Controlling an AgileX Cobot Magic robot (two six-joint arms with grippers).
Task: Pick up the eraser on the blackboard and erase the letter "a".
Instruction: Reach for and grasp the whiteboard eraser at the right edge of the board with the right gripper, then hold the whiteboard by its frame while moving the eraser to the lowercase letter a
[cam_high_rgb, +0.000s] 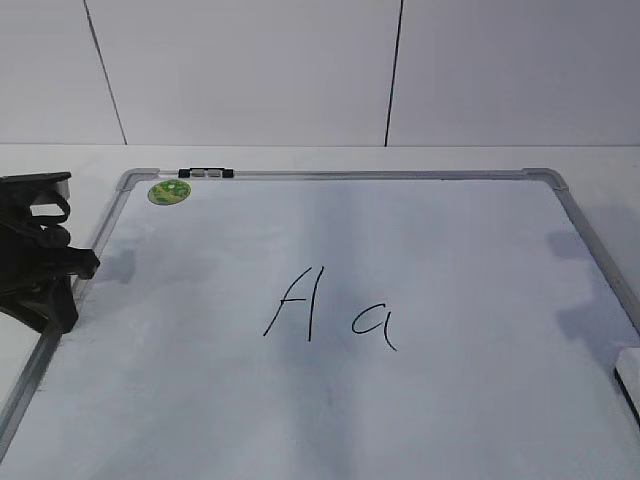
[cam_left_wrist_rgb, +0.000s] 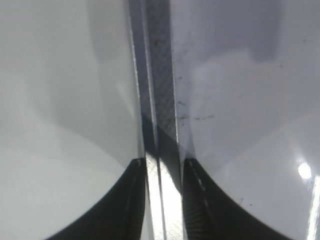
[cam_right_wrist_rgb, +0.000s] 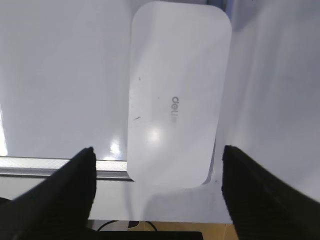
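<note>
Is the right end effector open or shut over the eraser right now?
Open. In the right wrist view the right end effector has its fingers spread wider than the eraser, which lies flat between them, ungripped.

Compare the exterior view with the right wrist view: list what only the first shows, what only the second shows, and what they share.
Only the exterior view: the letter "a" beside a capital "A", the green sticker, the clip on the far frame edge, and the left gripper at the board's left edge.

Only the right wrist view: the eraser's grey lettering and the right gripper, its fingers spread wide to either side of the eraser's near end.

Both: the blackboard with its metal frame, and the eraser, only a sliver at the exterior view's right edge.
</note>
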